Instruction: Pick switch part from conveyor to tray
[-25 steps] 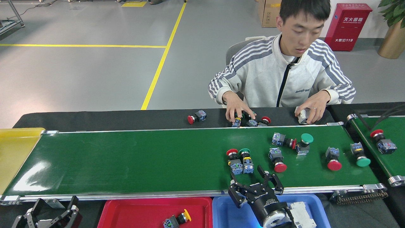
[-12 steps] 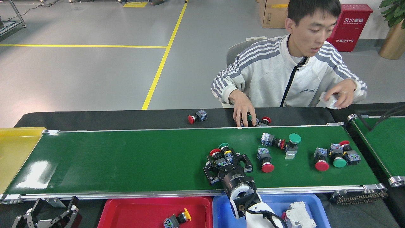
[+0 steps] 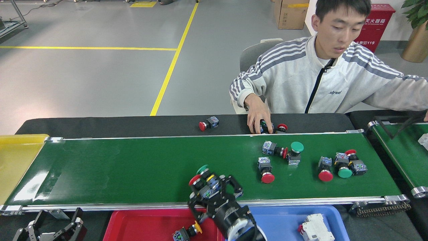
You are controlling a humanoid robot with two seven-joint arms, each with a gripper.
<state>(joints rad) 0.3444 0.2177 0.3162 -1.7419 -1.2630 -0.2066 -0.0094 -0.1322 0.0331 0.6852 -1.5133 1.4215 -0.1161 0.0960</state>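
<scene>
Since a moment ago, the right claw (image 3: 214, 189) has slid left and back toward the near edge of the belt (image 3: 133, 167), and it has dragged two switches along with it. Its fingers are closed on those two switches (image 3: 204, 179), one with a red cap and one with a green cap, close to the near rail.

Closest of all, the left claw (image 3: 53, 227) sits low in the corner with its fingers apart and nothing in them. Next to it is the red tray (image 3: 143, 224), with one yellow-capped switch (image 3: 187, 231) lying in it. Beside that is the blue tray (image 3: 284, 221), which holds a white block (image 3: 314, 229).

Farther out on the belt lie more switches. One red-capped switch (image 3: 265, 170) lies alone. A green-capped one (image 3: 295, 151) touches another switch to its left. To the right, three switches (image 3: 341, 164) are bunched together.

Past the belt is a black table (image 3: 133, 125) with one red switch (image 3: 208, 123) lying apart on it. A person (image 3: 321, 83) sits behind it, with one hand (image 3: 257, 115) resting on a small pile of switches. At the left end is a yellow bin (image 3: 16, 157).
</scene>
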